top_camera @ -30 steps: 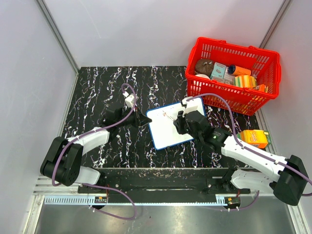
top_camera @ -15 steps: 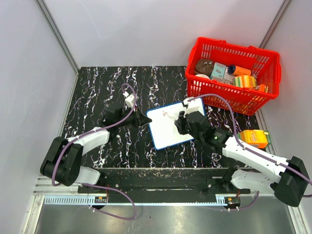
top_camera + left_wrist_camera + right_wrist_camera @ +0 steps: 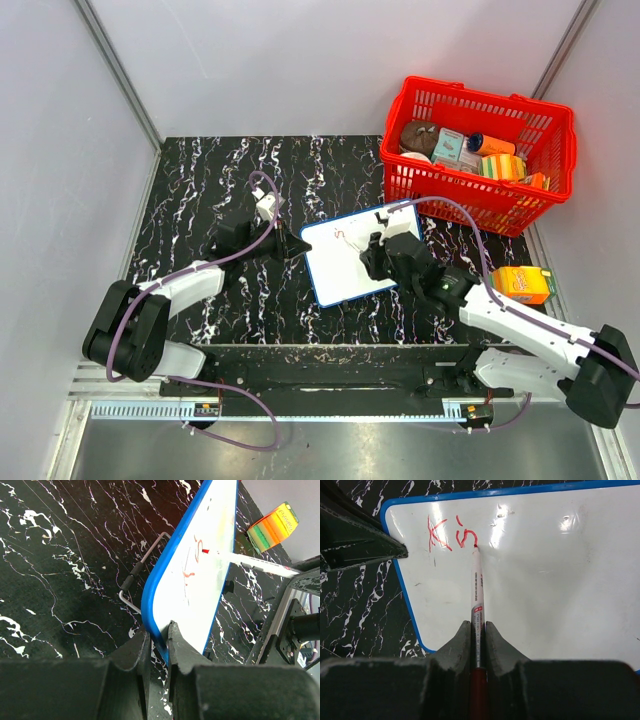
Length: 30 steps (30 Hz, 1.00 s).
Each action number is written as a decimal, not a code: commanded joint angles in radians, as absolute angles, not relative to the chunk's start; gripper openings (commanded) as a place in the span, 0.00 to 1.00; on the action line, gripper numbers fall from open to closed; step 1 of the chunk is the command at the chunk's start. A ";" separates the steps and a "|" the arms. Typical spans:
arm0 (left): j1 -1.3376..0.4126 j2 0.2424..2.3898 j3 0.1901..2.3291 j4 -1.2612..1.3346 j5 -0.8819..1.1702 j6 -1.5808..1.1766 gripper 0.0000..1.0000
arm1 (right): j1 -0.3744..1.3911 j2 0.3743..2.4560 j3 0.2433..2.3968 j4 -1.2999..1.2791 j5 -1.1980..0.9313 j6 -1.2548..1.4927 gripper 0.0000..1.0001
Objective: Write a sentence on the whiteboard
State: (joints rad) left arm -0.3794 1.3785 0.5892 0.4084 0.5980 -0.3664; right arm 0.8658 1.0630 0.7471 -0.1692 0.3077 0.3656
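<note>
The whiteboard (image 3: 335,272), white with a blue frame, lies tilted on the black marbled table. My left gripper (image 3: 298,247) is shut on the whiteboard's left edge; in the left wrist view the blue frame (image 3: 150,605) sits between the fingers of the left gripper (image 3: 159,630). My right gripper (image 3: 372,258) is shut on a red marker (image 3: 477,580). The marker's tip touches the whiteboard (image 3: 545,580) near its top left corner. The sentence (image 3: 447,535) reads "Ki" plus part of a further stroke in thin red, and the sentence (image 3: 192,562) shows again in the left wrist view.
A red basket (image 3: 470,205) with several packaged goods stands at the back right, close to the board's far corner. An orange carton (image 3: 522,283) lies to the right of my right arm. A bent metal wire (image 3: 145,562) pokes out from under the board's edge.
My right gripper has moved slightly to the right across the board with the marker, and the red writing has grown by a stroke. The left arm has stayed put.
</note>
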 commanded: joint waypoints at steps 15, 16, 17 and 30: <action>-0.377 1.396 0.612 0.402 0.457 -0.209 0.00 | 0.854 1.029 0.810 -0.143 0.319 0.353 0.00; -0.377 1.396 0.612 0.402 0.457 -0.209 0.00 | 0.848 1.034 0.813 -0.140 0.318 0.353 0.00; -0.377 1.396 0.612 0.402 0.459 -0.209 0.00 | 0.845 1.038 0.813 -0.140 0.316 0.353 0.00; -0.379 1.394 0.614 0.397 0.453 -0.204 0.00 | 0.743 0.986 0.786 -0.103 0.180 0.347 0.00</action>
